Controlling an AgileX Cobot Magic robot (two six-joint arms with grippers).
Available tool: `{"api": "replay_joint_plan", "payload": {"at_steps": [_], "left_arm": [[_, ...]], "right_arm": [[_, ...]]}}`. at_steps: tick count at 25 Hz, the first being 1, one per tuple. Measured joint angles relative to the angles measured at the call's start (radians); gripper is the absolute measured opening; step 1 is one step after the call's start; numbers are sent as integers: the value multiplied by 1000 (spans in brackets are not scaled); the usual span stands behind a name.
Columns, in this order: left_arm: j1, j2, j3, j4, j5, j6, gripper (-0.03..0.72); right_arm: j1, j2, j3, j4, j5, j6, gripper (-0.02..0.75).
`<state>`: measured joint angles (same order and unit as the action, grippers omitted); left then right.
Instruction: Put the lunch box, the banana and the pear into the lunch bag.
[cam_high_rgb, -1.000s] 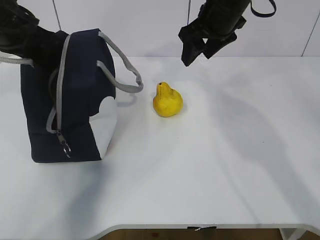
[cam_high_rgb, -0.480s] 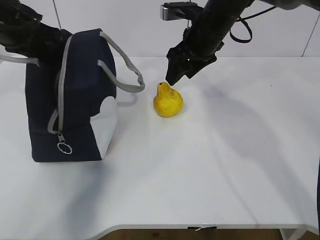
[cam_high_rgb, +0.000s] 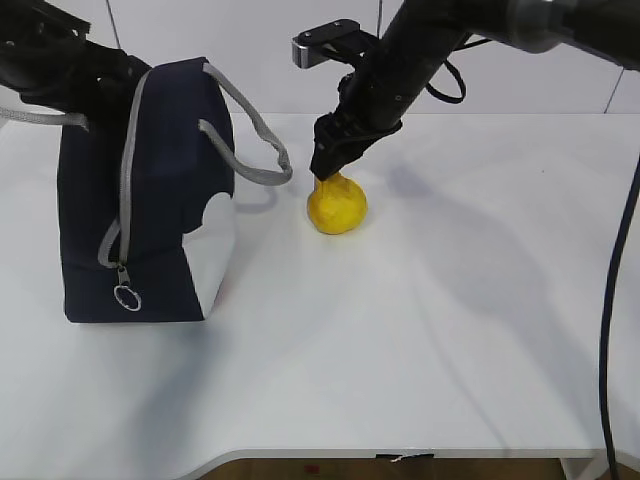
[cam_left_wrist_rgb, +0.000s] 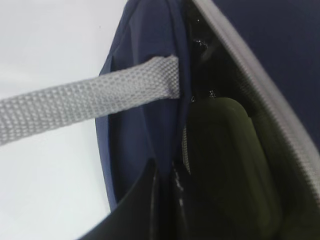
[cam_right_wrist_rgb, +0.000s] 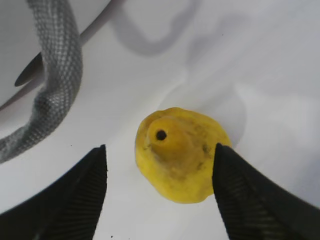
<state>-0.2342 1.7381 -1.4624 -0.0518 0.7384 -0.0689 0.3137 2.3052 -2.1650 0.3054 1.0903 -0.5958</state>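
The navy lunch bag stands at the left of the table, its zipper open. My left gripper is shut on the fabric edge of the bag's opening. Inside the bag a rounded, dull green lid shows, the lunch box. The yellow pear stands upright to the right of the bag. My right gripper hangs open just above it. In the right wrist view the pear sits between the spread fingers, closer to the right-hand finger; neither touches it. The banana is out of view.
The bag's grey strap handles loop out toward the pear, and one strap lies just left of my right gripper. A black cable hangs at the far right. The table's front edge runs along the bottom.
My right gripper has come down and to the left, from high above the table to just over the pear. The bag has shifted slightly and its zipper pull has swung.
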Motion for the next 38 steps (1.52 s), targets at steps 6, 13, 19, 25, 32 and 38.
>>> {"api": "replay_joint_plan", "payload": {"at_steps": [6,13,19,25,32,38], "left_arm": [[0,0,0,-2,-11,0,-4],[0,0,0,-9,-13,0,-4],[0,0,0,-21,-13,0,-4],[0,0,0,-25,-13,0,-4],[0,0,0,-25,-13,0,-4],[0,0,0,-29,-15,0,-4]], "right_arm": [[0,0,0,-2,-44,-19,524],[0,30,0,8,-46,-21,524],[0,58,0,11,-50,-21,524],[0,69,0,16,-76,-21,476],[0,69,0,21,-83,-21,343],[0,69,0,21,-83,-23,318]]}}
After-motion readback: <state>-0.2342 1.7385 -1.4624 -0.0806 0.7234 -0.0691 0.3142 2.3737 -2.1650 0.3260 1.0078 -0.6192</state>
